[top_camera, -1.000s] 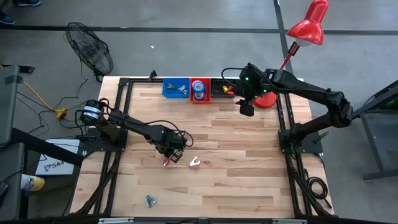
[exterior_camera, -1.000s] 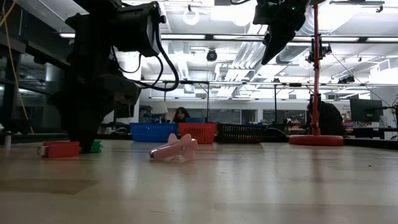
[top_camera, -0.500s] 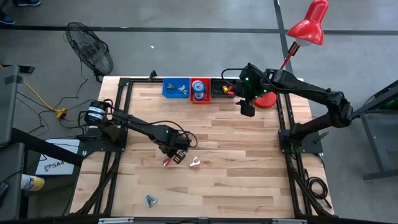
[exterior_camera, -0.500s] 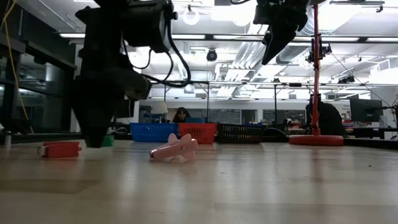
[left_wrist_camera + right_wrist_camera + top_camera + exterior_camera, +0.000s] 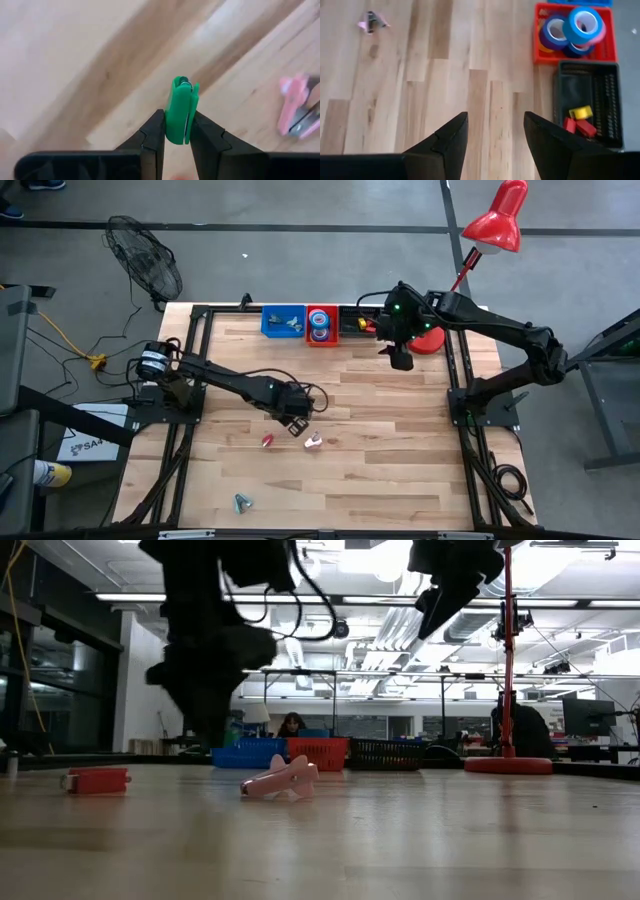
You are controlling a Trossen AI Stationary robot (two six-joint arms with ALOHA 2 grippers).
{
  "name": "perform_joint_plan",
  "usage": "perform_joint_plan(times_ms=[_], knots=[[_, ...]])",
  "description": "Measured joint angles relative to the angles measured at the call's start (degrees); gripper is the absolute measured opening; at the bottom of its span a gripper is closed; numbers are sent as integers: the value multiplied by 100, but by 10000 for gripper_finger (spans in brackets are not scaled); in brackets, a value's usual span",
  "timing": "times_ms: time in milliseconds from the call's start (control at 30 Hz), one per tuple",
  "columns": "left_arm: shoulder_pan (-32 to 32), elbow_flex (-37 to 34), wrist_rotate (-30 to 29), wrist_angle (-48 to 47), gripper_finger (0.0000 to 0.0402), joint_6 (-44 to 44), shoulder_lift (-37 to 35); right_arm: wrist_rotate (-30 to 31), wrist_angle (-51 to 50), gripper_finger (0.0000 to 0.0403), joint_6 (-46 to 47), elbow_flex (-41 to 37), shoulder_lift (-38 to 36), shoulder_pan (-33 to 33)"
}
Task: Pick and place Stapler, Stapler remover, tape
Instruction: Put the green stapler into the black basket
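Observation:
My left gripper (image 5: 295, 423) hangs over the middle of the table, shut on a small green stapler (image 5: 178, 107). Below and beside it on the wood lie a red stapler (image 5: 267, 441) and a pink staple remover (image 5: 313, 442); the low view shows both, the red stapler (image 5: 97, 780) and the pink remover (image 5: 282, 780). A blue-grey staple remover (image 5: 241, 502) lies near the front edge. My right gripper (image 5: 495, 120) stands open, high above the table's far right part, with nothing between its fingers. Tape rolls (image 5: 575, 27) fill the red basket (image 5: 321, 325). My left gripper pinches the green stapler's two broad sides (image 5: 176, 127) between its two fingers. The fingers point steeply down at the table. The stapler sticks out past the fingertips (image 5: 156, 122) and is lifted clear of the wood.
Three baskets stand in a row at the far edge: blue (image 5: 283, 321), red with tape, and black (image 5: 590, 107) holding yellow and red staplers. A red lamp base (image 5: 430, 340) stands at the far right. Bare wood lies between the baskets and the loose items.
My left gripper has risen and gone toward the table's right edge, staying shut. The green stapler, which lay beside the red stapler, has been lifted clear of the table with it. The red stapler and pink remover have stayed in place.

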Motion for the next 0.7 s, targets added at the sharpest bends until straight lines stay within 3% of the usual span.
perform_joint_plan(times_ms=[333, 700], knots=[[520, 1050, -1061, 7, 65, 1737, -11, -794, 45, 184, -404, 0, 0, 7], [904, 1958, -1565, 133, 65, 3531, -11, -1311, 729, 184, -727, 0, 0, 373]])
